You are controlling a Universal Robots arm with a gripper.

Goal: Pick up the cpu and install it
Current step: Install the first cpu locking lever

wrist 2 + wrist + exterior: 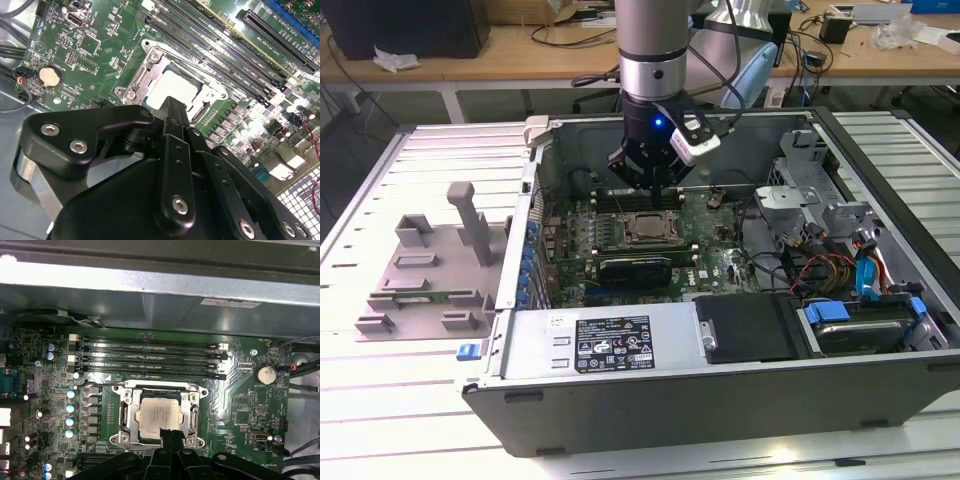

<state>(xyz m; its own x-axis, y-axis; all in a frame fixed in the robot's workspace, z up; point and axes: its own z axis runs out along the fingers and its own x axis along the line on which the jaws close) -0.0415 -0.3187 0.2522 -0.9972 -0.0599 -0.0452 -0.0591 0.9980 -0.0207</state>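
Lying flat inside its socket frame within the computer case, the cpu looks already seated; whether the frame is latched cannot be told. Over one cpu edge hangs the gripper, fingertips pressed together, pinching nothing; the exterior view adds a grey tray on the exterior view's left, the first wrist view memory slots beyond the socket.

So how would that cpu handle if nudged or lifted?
The cpu looks thin, flat and rigid, so probably light and won't roll. Its smooth metal top may be slippery. Seated inside the socket frame, it likely won't slide sideways.
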